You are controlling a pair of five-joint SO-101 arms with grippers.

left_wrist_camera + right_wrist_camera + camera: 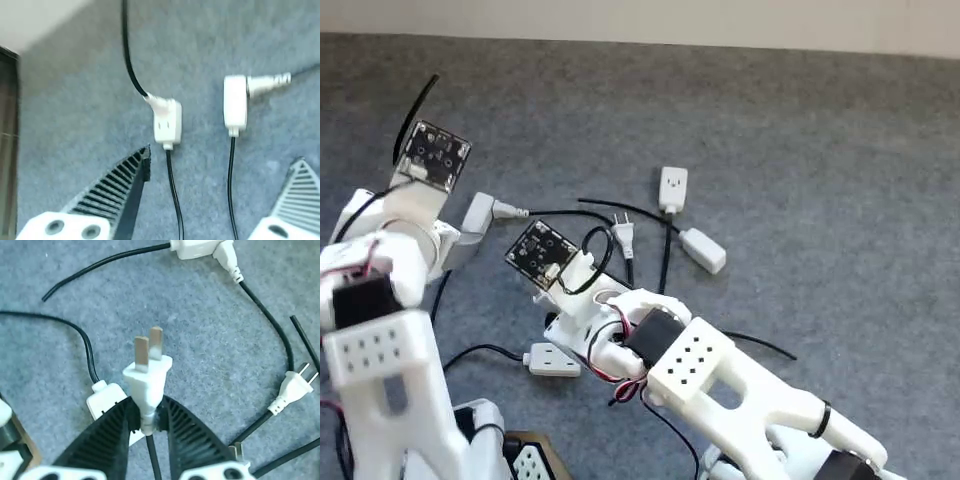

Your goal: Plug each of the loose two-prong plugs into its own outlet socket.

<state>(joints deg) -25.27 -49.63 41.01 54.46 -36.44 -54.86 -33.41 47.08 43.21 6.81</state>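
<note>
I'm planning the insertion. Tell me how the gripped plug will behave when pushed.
The plug looks like rigid moulded plastic with flat metal prongs, so it should push stiffly. The right end effector pinches only its narrow tail, so it may pivot or slip under load. Its thin black cord looks floppy and could tug it sideways.

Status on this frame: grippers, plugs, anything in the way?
Right gripper shut on two-prong plug. Left gripper open, facing a socket with bare slots. Another loose plug on carpet. Cables strewn around.
</note>
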